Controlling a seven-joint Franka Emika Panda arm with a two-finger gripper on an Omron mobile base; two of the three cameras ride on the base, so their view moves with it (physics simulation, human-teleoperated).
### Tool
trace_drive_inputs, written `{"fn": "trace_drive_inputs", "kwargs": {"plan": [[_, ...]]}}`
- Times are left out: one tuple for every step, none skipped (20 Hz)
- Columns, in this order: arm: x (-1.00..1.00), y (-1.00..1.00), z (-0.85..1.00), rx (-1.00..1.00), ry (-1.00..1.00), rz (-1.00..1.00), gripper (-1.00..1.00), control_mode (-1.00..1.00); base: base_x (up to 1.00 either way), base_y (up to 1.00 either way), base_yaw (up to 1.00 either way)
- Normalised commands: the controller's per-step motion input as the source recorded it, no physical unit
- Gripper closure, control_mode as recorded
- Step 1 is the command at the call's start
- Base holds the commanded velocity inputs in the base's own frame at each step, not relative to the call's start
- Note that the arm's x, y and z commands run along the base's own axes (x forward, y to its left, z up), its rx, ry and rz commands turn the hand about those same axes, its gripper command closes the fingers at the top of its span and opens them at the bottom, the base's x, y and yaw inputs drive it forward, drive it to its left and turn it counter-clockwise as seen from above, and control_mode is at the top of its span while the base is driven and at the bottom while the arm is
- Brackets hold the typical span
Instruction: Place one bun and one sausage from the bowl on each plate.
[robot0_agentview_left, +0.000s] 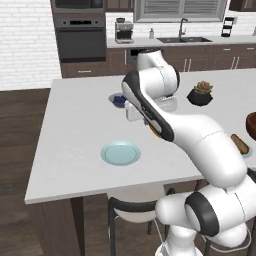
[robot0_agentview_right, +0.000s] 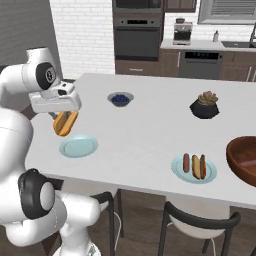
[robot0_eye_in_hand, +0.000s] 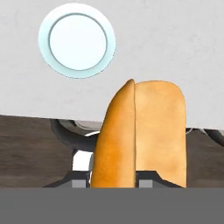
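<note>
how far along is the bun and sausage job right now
Done: the right plate already has a sausage and a bun on it. In hand: the claw is shut on a second bun above the table, near the left plate, which is bare. Left: set this bun down there, then fetch a sausage from the bowl.

White island counter stands on dark wood floor; white brick wall at ten o'clock, built-in oven at twelve, sink under window at one
</note>
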Motion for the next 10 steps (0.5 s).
{"fn": "trace_drive_inputs", "kwargs": {"plan": [[0.39,0.25,-0.43,0.00,0.00,-0.18,1.00,-1.00,0.00,0.00,0.00],[0.42,0.45,-0.57,0.00,0.00,-0.14,1.00,-1.00,0.00,0.00,0.00],[0.56,0.41,-0.57,0.00,0.00,-0.11,1.00,-1.00,0.00,0.00,0.00],[0.69,0.38,-0.59,0.00,0.00,-0.09,1.00,-1.00,0.00,0.00,0.00],[0.87,0.45,-0.66,0.00,0.00,-0.07,1.00,-1.00,0.00,0.00,0.00],[1.00,0.41,-0.72,0.00,0.00,-0.05,1.00,-1.00,0.00,0.00,0.00],[1.00,0.46,-0.78,0.00,0.00,-0.04,1.00,-1.00,0.00,0.00,0.00],[1.00,0.42,-0.76,0.00,0.00,-0.04,1.00,-1.00,0.00,0.00,0.00],[1.00,0.16,-0.83,0.00,0.00,-0.03,1.00,-1.00,0.00,0.00,0.00],[1.00,0.00,-0.76,0.02,0.02,-0.03,1.00,-1.00,0.00,0.00,0.00]]}}
